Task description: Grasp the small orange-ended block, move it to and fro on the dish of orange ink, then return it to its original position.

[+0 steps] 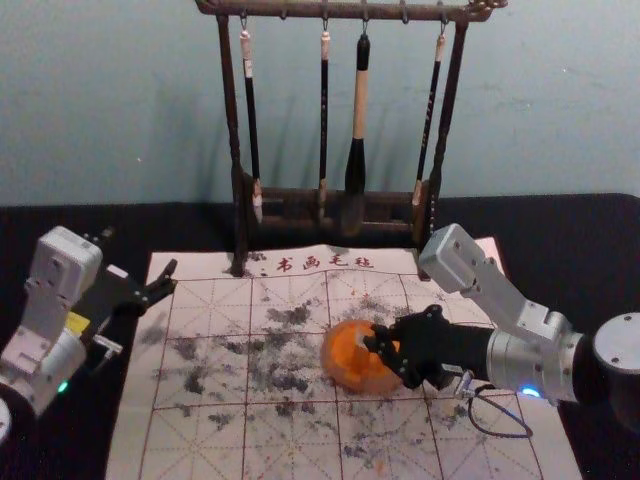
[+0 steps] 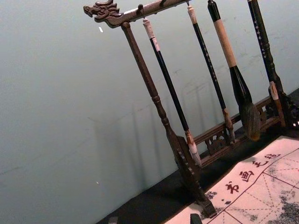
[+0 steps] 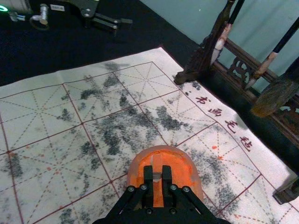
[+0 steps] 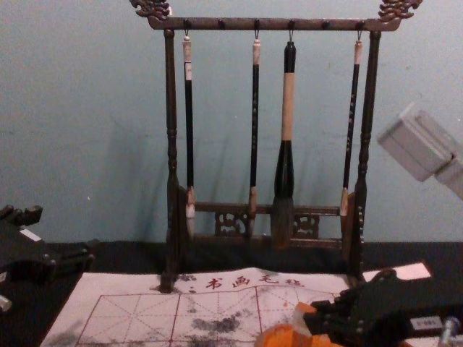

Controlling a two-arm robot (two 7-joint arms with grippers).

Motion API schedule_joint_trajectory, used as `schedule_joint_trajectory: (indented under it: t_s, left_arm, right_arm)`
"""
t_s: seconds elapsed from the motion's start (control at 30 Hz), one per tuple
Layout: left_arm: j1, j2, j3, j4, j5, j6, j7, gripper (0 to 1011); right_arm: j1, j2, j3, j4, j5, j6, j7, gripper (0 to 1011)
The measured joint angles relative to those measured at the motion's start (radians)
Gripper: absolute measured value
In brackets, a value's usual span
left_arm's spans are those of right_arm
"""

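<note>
Over the dish of orange ink [image 1: 343, 369], my right gripper [image 1: 373, 341] reaches in from the right. In the right wrist view the same gripper [image 3: 157, 176] is shut on a small pale, see-through block [image 3: 157, 161], with the orange dish [image 3: 189, 176] beneath it. From the chest, the block [image 4: 300, 319] looks tilted, orange-tinted, over the dish's [image 4: 278, 337] far side; whether it touches the ink I cannot tell. My left gripper [image 1: 143, 303] stays idle at the left, beside the mat, open; its tips show at the bottom of the left wrist view [image 2: 154, 219].
A white gridded mat [image 1: 215, 440] with grey ink smudges lies on the black table [image 1: 560, 230]. Behind the dish stands a dark wooden rack [image 1: 236, 130] with several hanging brushes; the thickest brush [image 1: 357, 150] hangs behind the dish. A cable [image 1: 500, 436] loops below the right wrist.
</note>
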Motion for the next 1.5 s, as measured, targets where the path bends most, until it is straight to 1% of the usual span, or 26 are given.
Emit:
schedule_joint_trajectory:
  t_s: [0.23, 0.47, 0.73, 1.0, 1.23, 1.5]
  left_arm:
    - [0.0, 0.0, 0.0, 0.0, 0.0, 0.0, 0.0, 1001]
    - [0.0, 0.0, 0.0, 0.0, 0.0, 0.0, 0.0, 1001]
    - [0.0, 0.0, 0.0, 0.0, 0.0, 0.0, 0.0, 1001]
    - [0.0, 0.0, 0.0, 0.0, 0.0, 0.0, 0.0, 1001]
    - [0.0, 0.0, 0.0, 0.0, 0.0, 0.0, 0.0, 1002]
    - [0.0, 0.0, 0.0, 0.0, 0.0, 0.0, 0.0, 1001]
  right_arm:
    - [0.019, -0.015, 0.0, 0.028, -0.009, 0.001, -0.009, 57]
    - [0.025, -0.016, 0.011, 0.036, -0.014, 0.008, -0.018, 57]
    - [0.017, -0.002, 0.025, 0.026, -0.013, 0.014, -0.017, 57]
    - [-0.005, 0.017, 0.034, -0.006, -0.001, 0.02, -0.011, 57]
    - [-0.022, 0.03, 0.034, -0.025, 0.008, 0.026, -0.005, 57]
    - [-0.028, 0.035, 0.031, -0.033, 0.015, 0.028, -0.001, 57]
